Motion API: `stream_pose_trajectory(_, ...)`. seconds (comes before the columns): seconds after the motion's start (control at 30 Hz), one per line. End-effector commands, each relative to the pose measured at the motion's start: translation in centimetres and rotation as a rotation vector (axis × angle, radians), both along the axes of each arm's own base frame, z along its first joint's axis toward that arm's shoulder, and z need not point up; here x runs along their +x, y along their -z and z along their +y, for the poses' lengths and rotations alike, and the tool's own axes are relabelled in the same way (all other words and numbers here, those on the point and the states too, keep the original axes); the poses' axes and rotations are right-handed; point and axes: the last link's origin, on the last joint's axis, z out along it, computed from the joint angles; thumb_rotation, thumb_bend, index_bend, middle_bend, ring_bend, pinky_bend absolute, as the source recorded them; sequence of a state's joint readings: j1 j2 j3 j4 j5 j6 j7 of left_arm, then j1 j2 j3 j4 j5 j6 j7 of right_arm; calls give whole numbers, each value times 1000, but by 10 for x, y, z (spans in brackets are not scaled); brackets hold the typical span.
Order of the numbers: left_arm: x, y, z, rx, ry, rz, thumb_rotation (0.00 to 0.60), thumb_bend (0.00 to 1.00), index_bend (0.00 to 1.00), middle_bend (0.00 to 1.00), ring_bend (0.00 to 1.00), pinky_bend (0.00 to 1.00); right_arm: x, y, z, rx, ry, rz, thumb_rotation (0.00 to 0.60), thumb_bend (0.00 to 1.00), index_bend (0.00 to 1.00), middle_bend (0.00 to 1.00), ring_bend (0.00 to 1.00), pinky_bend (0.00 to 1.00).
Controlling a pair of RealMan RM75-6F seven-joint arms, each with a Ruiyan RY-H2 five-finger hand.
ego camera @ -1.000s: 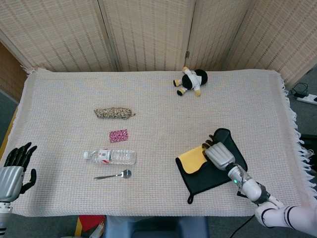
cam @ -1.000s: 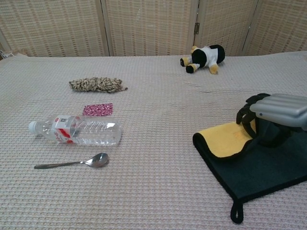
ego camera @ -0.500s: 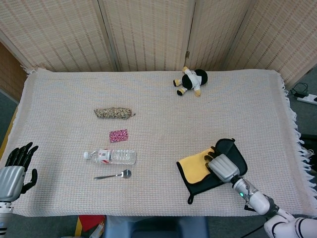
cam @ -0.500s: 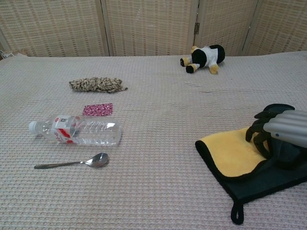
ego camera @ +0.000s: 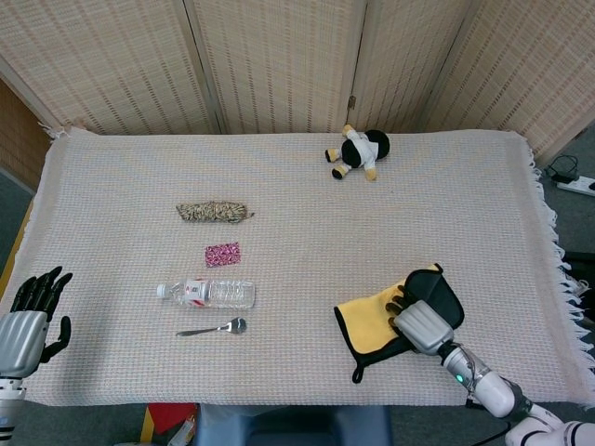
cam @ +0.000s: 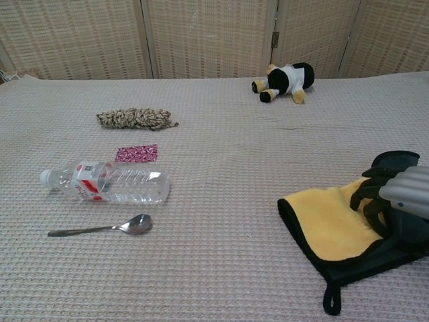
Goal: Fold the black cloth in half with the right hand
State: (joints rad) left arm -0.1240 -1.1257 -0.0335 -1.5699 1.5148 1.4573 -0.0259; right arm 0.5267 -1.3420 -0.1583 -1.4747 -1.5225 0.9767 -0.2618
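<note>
A: One hand is doing the work. The right hand [ego camera: 423, 322] sits at about five o'clock on the table [ego camera: 297, 195], fingers [cam: 370, 194] curled down over a raised fold of the black cloth [ego camera: 444, 295], so it has hold of that edge.

B: Why is yellow showing?

A: The yellow underside [cam: 330, 220] faces up because the gripped edge is carried over the rest. I judge the fold is partly made, not yet laid flat.

B: Is the grip a pinch or a full clasp?

A: I cannot tell. In the chest view the palm runs off the right border, and from above the back of the hand hides the fingertips.

B: And the loop?

A: A small hanging loop [cam: 330, 300] lies at six o'clock of the cloth, near the table's front edge.

B: The left hand?

A: At eight o'clock, off the table's corner, the left hand [ego camera: 26, 321] is held upright with fingers spread, holding nothing. Its wrist is cut off by the frame.

B: What else is out there?

A: Toward nine o'clock, well apart from the cloth: a spoon [ego camera: 214, 328], a bottle [ego camera: 206, 293] on its side, a pink patch [ego camera: 222, 254] and a rope bundle [ego camera: 214, 213]. At twelve o'clock lies a plush toy [ego camera: 357, 152]; which animal it is, is hard to make out.
</note>
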Motion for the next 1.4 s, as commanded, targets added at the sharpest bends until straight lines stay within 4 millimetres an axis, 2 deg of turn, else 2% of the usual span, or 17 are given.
stream_pose_trajectory(0.03,0,0,0,-1,0,0,600,714,8,36,0,0,0,-1,1,-2,-2,-2,600,463,703,268,156,0)
stream_pose_trajectory(0.17,0,0,0,-1,-3,0,600,714,9,36,0,0,-2,-3,4,-11,-6,4,600,463,703,262,154,0)
stream_pose_trajectory(0.23,-1,0,0,-2,-5,1,600,714,9,35,0,0,-4,-4,5,-11,7,13,600,463,672,234,137,0)
stream_pose_trajectory(0.53,-1,1,1,-4,-6,-2,600,714,9,35,0,0,-5,-9,7,-7,31,37,600,463,226,79,54,0)
stream_pose_trajectory(0.63,-1,0,1,-2,-7,-3,600,714,9,35,0,0,-4,-12,8,-9,29,31,600,463,139,66,46,0)
stream_pose_trajectory(0.8,-1,-1,1,2,-5,-7,600,715,9,36,0,0,-2,-25,17,-20,31,4,600,463,124,62,37,0)
stream_pose_trajectory(0.97,-1,-1,2,2,-8,-7,600,714,9,36,0,0,5,-49,20,-81,34,-59,600,463,124,61,31,0)
stream_pose_trajectory(1.03,-1,-1,2,0,-8,-6,600,714,9,35,0,0,6,-57,14,-111,37,-67,600,463,124,58,26,0)
stream_pose_trajectory(1.13,-1,1,3,-4,-7,-5,600,714,9,35,0,0,6,-63,-7,-138,69,-60,600,463,124,56,21,0)
stream_pose_trajectory(1.3,-1,3,4,-12,-7,-3,600,714,9,35,0,0,7,-56,-39,-128,114,-22,600,463,124,55,17,0)
stream_pose_trajectory(1.4,-1,3,4,-12,-8,-2,600,714,9,36,0,0,8,-51,-49,-122,124,-1,600,463,125,55,16,0)
